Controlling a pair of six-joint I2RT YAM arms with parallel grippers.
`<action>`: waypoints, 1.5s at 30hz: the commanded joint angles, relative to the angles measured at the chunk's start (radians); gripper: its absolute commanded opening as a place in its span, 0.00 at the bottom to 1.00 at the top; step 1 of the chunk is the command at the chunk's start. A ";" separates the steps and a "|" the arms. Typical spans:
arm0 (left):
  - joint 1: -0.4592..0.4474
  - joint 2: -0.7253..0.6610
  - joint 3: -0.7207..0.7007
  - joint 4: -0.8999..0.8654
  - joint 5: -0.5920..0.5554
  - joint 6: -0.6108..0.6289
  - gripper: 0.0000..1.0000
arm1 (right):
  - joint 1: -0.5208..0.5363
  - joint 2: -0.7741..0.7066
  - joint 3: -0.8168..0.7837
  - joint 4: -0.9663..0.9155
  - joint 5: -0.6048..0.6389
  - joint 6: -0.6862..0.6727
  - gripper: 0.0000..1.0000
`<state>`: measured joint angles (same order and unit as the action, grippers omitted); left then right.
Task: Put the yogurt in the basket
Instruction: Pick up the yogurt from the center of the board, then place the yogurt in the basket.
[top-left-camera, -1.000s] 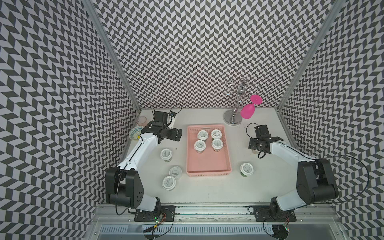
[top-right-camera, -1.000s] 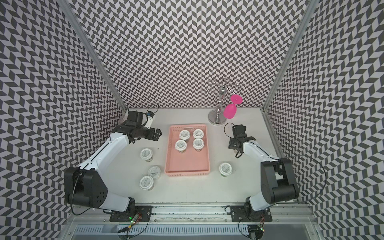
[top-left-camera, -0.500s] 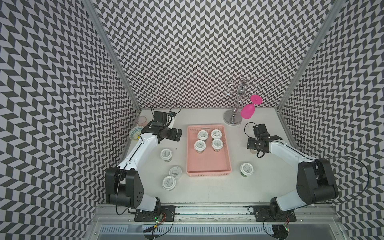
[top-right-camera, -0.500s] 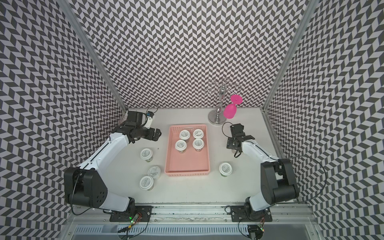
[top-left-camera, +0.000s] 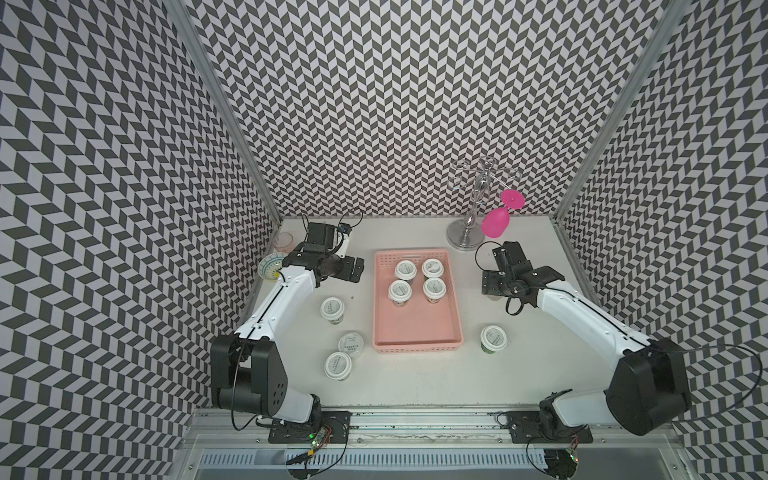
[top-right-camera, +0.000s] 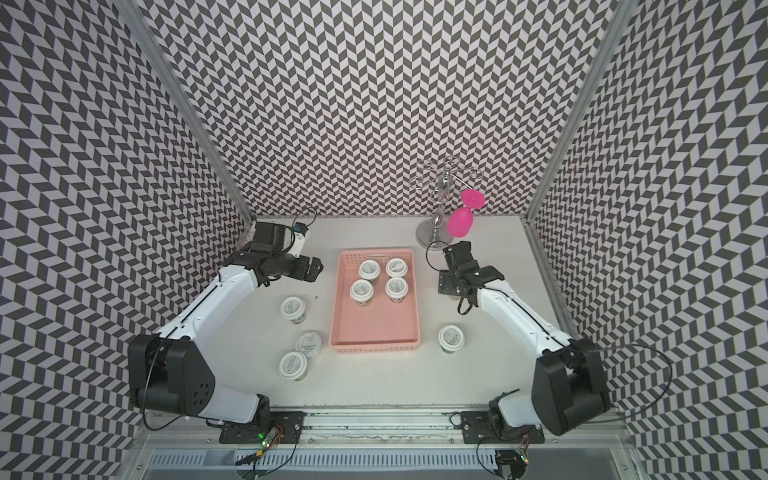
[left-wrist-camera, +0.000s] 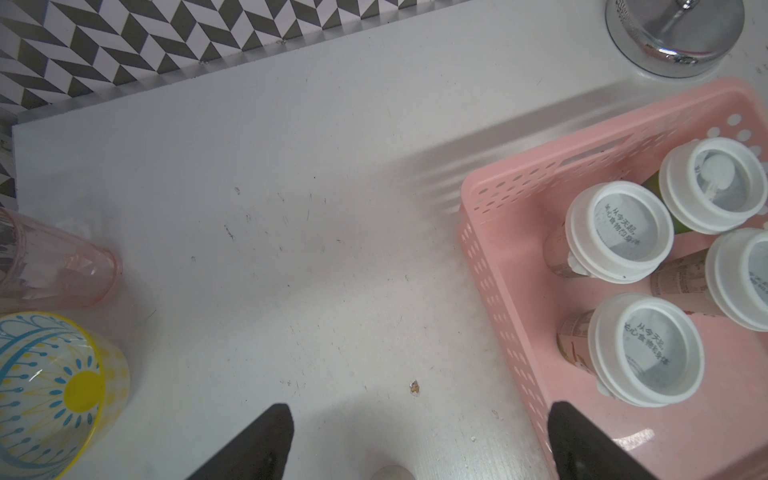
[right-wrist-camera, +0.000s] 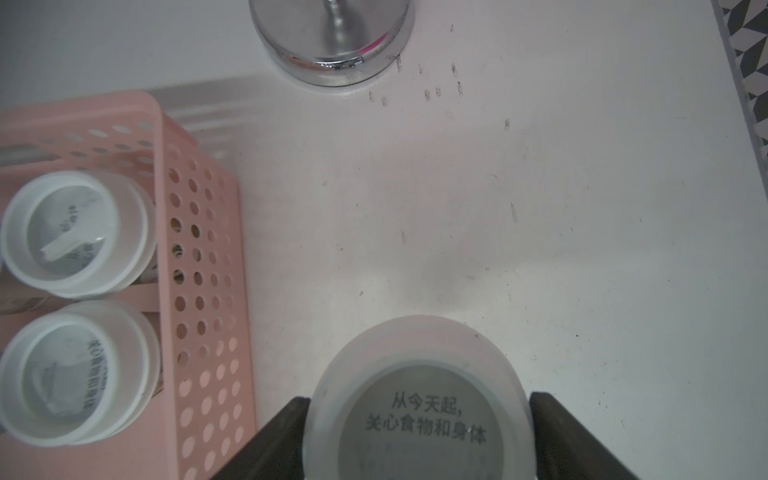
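Note:
My right gripper (right-wrist-camera: 419, 419) is shut on a yogurt (right-wrist-camera: 415, 365), with a dark finger pressed against each side of its white printed lid. In both top views this gripper (top-left-camera: 492, 286) hangs right of the pink basket (top-left-camera: 415, 347) and covers most of the cup. Several yogurts (top-left-camera: 400, 289) stand upright in the basket's far half. Three more (top-left-camera: 332, 308) sit on the table left of the basket, and one (top-left-camera: 493, 336) sits to its right. My left gripper (top-left-camera: 355, 270) is open and empty, just left of the basket's far corner (left-wrist-camera: 498, 270).
A chrome stand (top-left-camera: 467, 237) with a hanging magenta glass (top-left-camera: 494, 222) is behind my right gripper. A patterned bowl (top-left-camera: 270, 266) and a clear pinkish glass (top-left-camera: 284, 242) sit by the left wall. Patterned walls close in three sides.
My right gripper has moved left toward the basket, carrying the yogurt. The left arm has not moved.

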<state>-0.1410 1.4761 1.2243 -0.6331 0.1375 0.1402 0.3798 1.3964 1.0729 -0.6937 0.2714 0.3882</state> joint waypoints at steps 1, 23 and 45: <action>0.008 -0.039 -0.009 0.021 0.017 -0.001 0.99 | 0.037 -0.046 0.031 -0.057 -0.002 0.024 0.83; 0.028 -0.043 -0.016 0.024 0.017 0.002 0.99 | 0.401 0.025 0.193 -0.150 0.008 0.172 0.82; 0.038 -0.038 -0.019 0.027 0.027 0.002 0.99 | 0.493 0.247 0.162 0.009 -0.006 0.159 0.81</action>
<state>-0.1104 1.4582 1.2110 -0.6273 0.1490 0.1402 0.8677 1.6222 1.2495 -0.7422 0.2573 0.5499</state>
